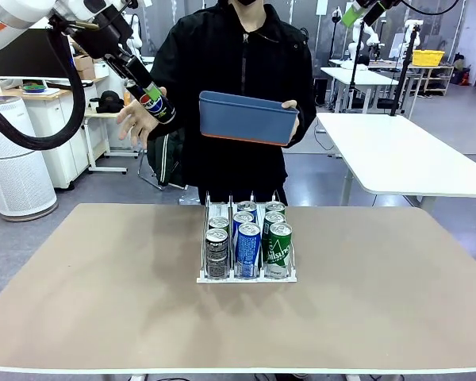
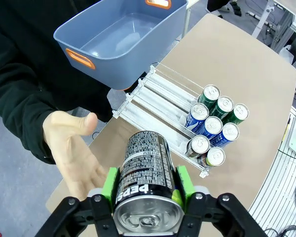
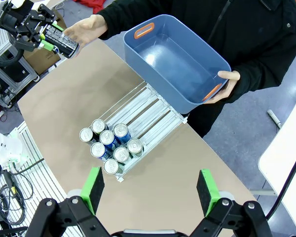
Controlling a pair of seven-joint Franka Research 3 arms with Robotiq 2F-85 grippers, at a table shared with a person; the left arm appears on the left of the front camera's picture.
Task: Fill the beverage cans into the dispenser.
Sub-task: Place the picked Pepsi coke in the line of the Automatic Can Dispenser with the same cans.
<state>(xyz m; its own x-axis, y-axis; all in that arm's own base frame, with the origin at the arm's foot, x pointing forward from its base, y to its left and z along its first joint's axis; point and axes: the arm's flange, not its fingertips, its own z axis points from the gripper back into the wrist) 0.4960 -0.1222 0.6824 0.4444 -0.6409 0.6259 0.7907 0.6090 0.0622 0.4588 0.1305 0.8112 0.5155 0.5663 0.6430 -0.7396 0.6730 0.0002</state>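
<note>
A black Pepsi can (image 2: 147, 182) is clamped in the left gripper (image 1: 155, 103), jaws tight on its sides, high beyond the counter's (image 1: 103, 302) far edge beside a person's open hand (image 2: 71, 153). The dispenser (image 1: 246, 274), mid-counter, is seen from the front with cans (image 1: 247, 248) crowding its near end. From the right wrist, the right gripper (image 3: 150, 190) is shown spread wide, empty, and the blue bin (image 3: 175, 64) bare inside.
</note>
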